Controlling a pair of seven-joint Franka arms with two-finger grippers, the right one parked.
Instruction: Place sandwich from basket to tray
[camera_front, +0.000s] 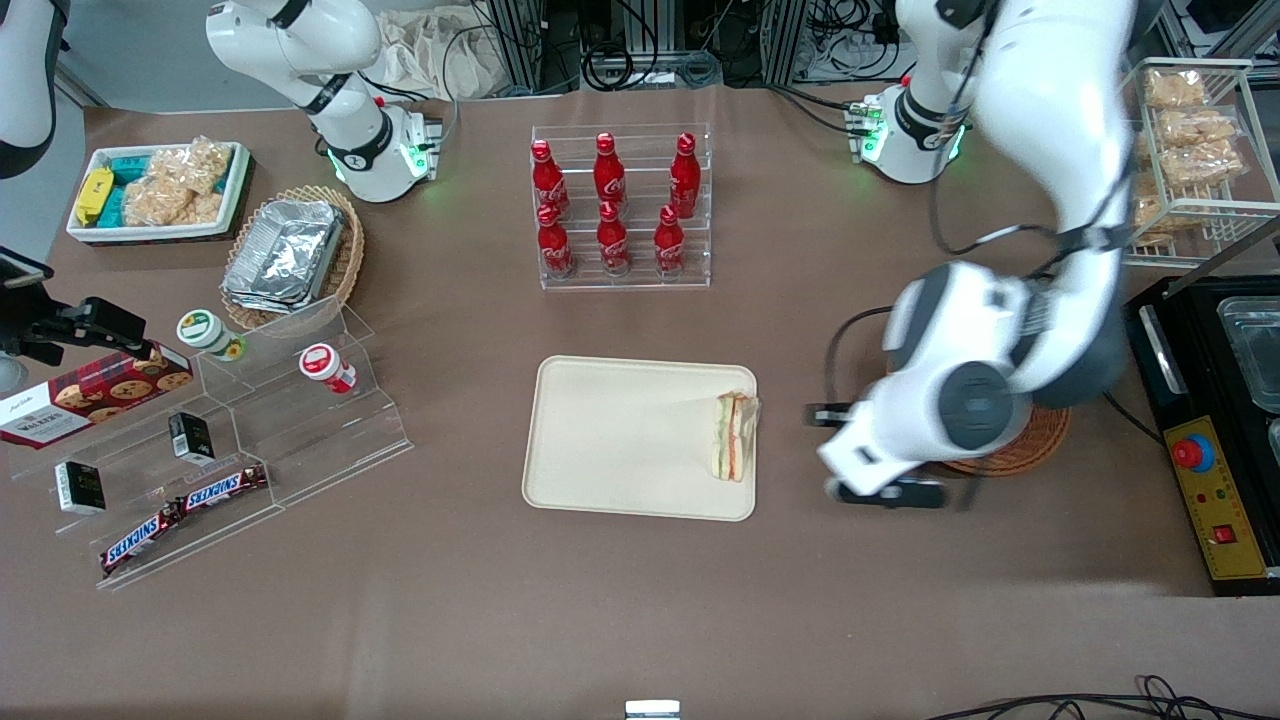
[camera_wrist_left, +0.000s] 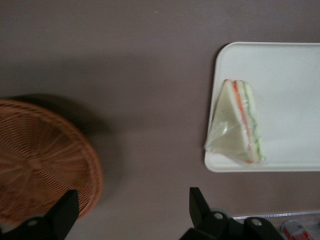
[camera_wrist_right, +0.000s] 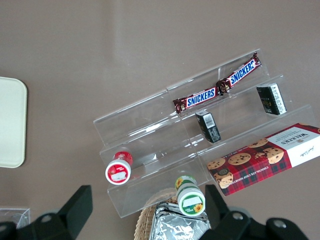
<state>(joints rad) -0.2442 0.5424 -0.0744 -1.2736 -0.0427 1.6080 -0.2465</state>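
My gripper (camera_wrist_left: 131, 212) hung above bare tabletop between the reddish-brown wicker basket (camera_wrist_left: 42, 160) and the cream tray (camera_wrist_left: 280, 60), its two fingers spread wide apart with nothing between them. From the wrist camera I could see both dark fingertips (camera_wrist_left: 67, 207) framing empty brown table, the basket's rim next to one of them and the tray's rounded corner past the other.

The sandwich (camera_front: 735, 436) stood on the tray, upright on one edge, at the tray's edge nearest the basket. Its clear wrap looked to reach right to the low rim there, though the wedge itself sat inside it. The green and orange-red filling layers faced up. In the front view my arm covered most of the basket (camera_front: 1035, 440), so I could not say whether anything else was in it; the part visible from my wrist showed only bare weave.

I judged the placing step done: the sandwich was out of the basket, on the tray, and I was no longer touching it. What the next move called for, as I read it, was only a clean retreat, lifting up and away toward my own end of the table without sweeping low over the tray's edge, since the wrapped wedge sat so close to the rim that a brush could nudge it off.
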